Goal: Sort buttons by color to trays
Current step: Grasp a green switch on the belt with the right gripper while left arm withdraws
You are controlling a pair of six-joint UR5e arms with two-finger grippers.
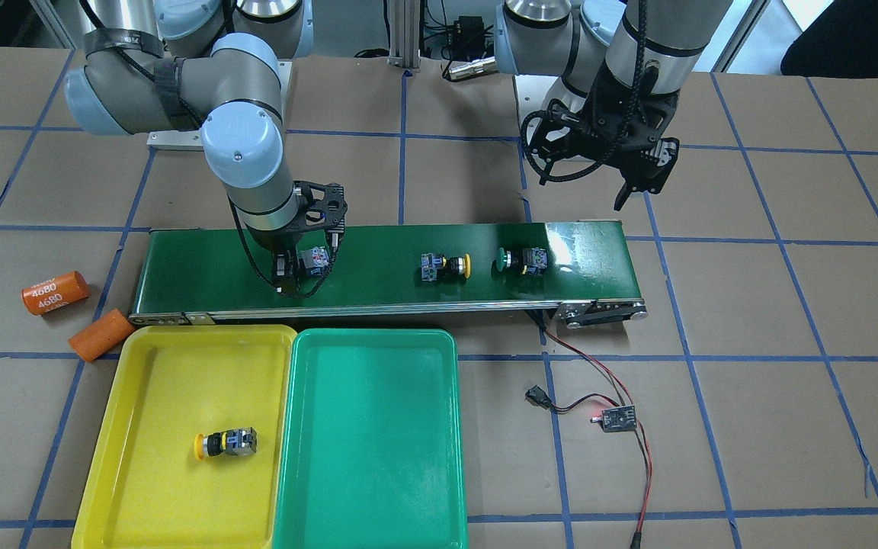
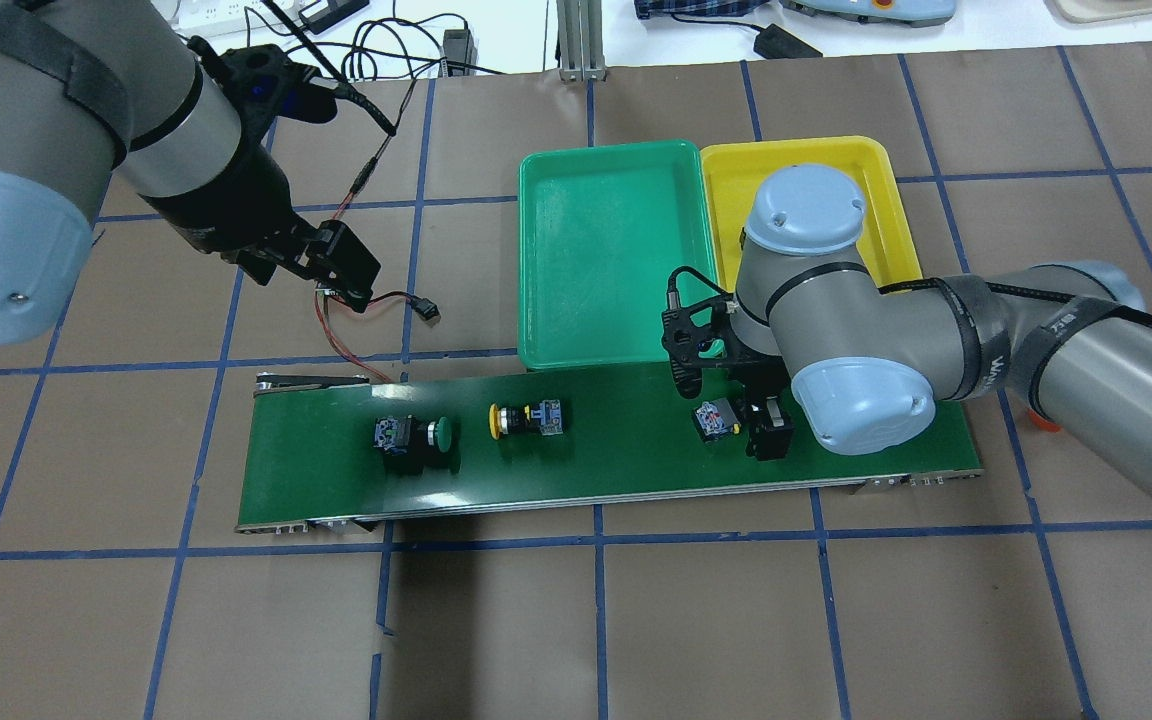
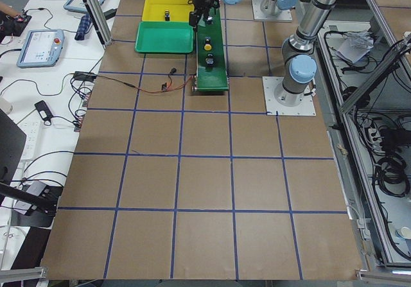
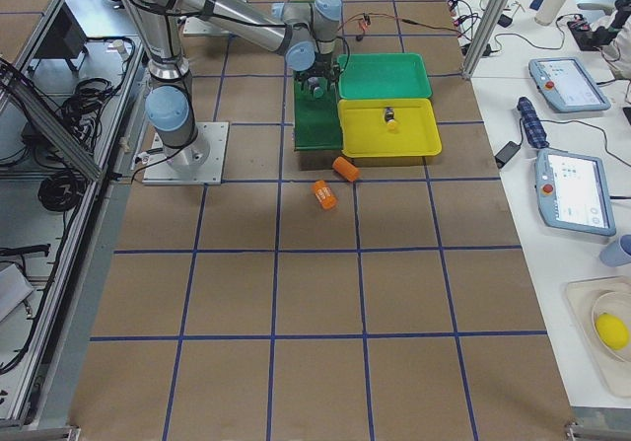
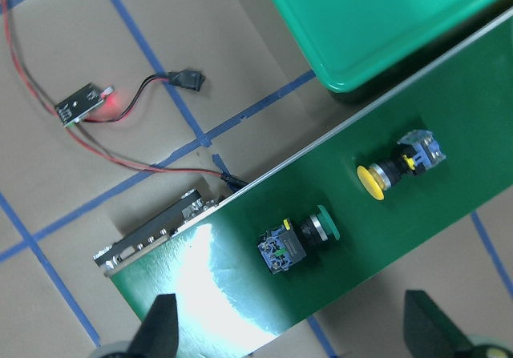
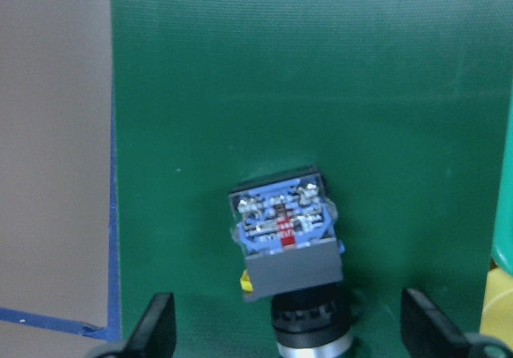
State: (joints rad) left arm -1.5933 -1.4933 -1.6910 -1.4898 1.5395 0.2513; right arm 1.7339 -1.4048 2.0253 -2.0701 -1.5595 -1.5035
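Your left gripper point(image 2: 344, 280) hangs wide open near the end of the conveyor belt point(image 2: 636, 470). On it lie the green button point(image 2: 416, 437), then the yellow button point(image 2: 526, 418). Your right gripper point(image 6: 290, 334), jaws apart, straddles a third button point(image 6: 284, 234): centre over it, close gently, and check the cap colour, hidden here.

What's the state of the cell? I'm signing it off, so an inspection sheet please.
Surface: brown table, blue tape grid, green conveyor belt.
Job's things: yellow tray holds first yellow button; green tray holds none; belt carries second yellow button, green button, hidden-cap button.
Clutter: two orange cylinders off the belt's end.
Grippers: right gripper open, straddling the hidden-cap button; left gripper open, raised near belt's other end.
Cables: red-black wire with small board beside belt.
Surroundings: pendants on side benches.
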